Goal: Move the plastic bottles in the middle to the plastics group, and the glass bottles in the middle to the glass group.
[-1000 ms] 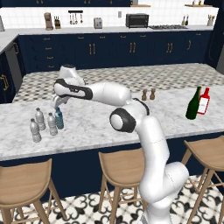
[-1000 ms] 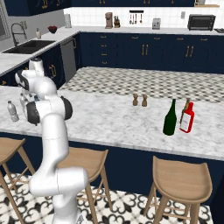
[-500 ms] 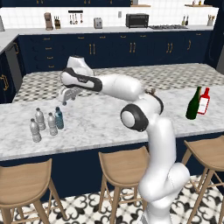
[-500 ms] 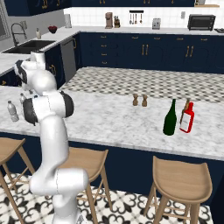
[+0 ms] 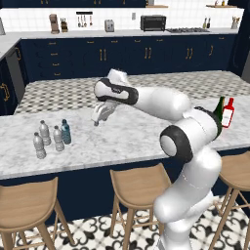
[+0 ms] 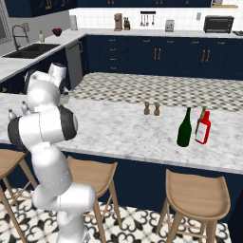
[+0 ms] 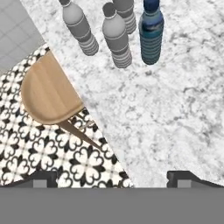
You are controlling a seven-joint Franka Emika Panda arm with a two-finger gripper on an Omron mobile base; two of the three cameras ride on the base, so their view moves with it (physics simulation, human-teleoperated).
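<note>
kitchen island and its surroundings, away from the bottles

a white marble counter (image 5: 141,141) carries two small brown shakers (image 6: 151,108) standing just beside each other near its far edge. wooden stools (image 5: 137,182) line the near side over a black-and-white patterned floor (image 7: 39,153). behind, navy cabinets (image 5: 97,56) run under a back counter with a toaster oven (image 5: 152,22), and a sink with a faucet (image 6: 19,35) sits at the left.

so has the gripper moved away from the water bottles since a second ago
Yes. In the left base view the gripper was right over the cluster of small bottles; now it hangs open, up and to their right over bare counter.
</note>
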